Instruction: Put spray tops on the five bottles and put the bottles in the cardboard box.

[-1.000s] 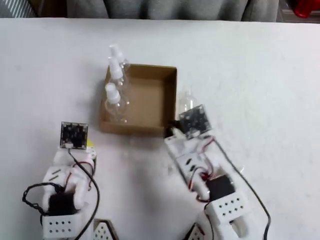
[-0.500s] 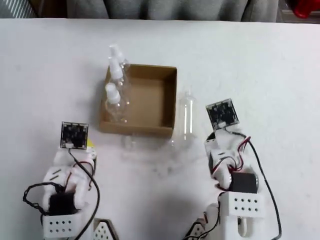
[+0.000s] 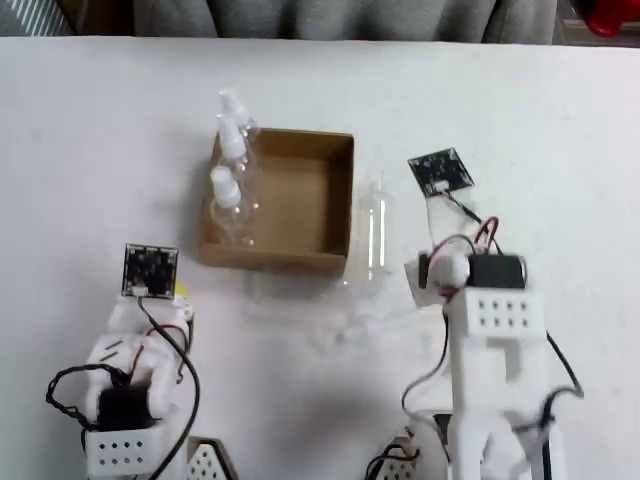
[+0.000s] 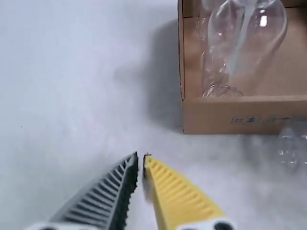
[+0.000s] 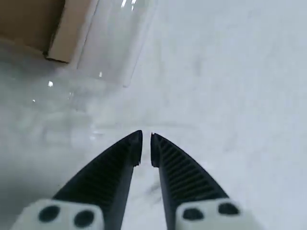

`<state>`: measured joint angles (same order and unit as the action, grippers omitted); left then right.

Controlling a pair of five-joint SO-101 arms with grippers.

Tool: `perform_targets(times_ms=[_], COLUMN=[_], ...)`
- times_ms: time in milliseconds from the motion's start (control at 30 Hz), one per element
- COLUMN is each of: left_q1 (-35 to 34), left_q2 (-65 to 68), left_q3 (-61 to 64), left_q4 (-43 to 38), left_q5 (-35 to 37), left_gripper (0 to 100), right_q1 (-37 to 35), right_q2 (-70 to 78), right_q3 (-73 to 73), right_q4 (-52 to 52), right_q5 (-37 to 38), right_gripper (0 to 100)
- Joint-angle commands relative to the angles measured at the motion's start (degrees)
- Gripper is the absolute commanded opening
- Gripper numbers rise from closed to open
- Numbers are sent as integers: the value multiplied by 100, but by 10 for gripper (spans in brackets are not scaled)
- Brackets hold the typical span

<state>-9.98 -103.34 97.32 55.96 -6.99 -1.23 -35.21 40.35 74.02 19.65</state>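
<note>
The cardboard box (image 3: 335, 195) stands open mid-table. Along its left wall stand clear bottles (image 3: 228, 205) with white spray tops (image 3: 231, 104); one such bottle (image 4: 240, 43) shows in the left wrist view behind the box wall (image 4: 240, 114). Another clear bottle (image 3: 375, 235) lies on the table against the box's right side, no white top visible on it; it is also the bottle (image 5: 117, 43) in the right wrist view, beside the box corner (image 5: 53, 38). My left gripper (image 4: 140, 160) is shut and empty, short of the box's front. My right gripper (image 5: 146, 140) is shut and empty over bare table, nearer than the lying bottle.
A further clear bottle (image 3: 262, 286) lies just in front of the box, seen as a clear bottle (image 4: 292, 148) in the left wrist view. The right arm's upright body (image 3: 490, 330) stands tall right of the box. White table stretches wide to the right and far side.
The right arm has drawn back from the box's front right corner, swung right and risen. The clear bottle near it now lies flat beside the box. The left arm has kept still.
</note>
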Motion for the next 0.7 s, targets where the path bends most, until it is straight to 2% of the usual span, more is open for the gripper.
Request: perform_targets(times_ms=[0, 133, 300, 367, 467, 567, 667], left_q1=[-22, -22, -22, -22, -22, -22, -22], left_q2=[-110, -110, -110, -110, -110, -110, -110], left_q3=[-18, -18, -18, -18, -18, -18, -18], left_q4=[18, 9, 9, 9, 9, 9, 9], left_q5=[-53, -53, -62, -62, -62, -62, -62], left_gripper=[24, 24, 24, 24, 24, 24, 24], right_q1=[-286, -435, -716, -1007, -1305, -1314, -1367], right_q2=[347, 453, 391, 400, 391, 400, 418], right_q3=[-536, -484, -580, -554, -484, -229, 237], right_q4=[259, 426, 1516, 1956, 2343, 1982, 1314], right_q5=[-18, -18, 79, 686, 1802, 2453, 2822], right_gripper=[15, 15, 15, 23, 92, 170, 194])
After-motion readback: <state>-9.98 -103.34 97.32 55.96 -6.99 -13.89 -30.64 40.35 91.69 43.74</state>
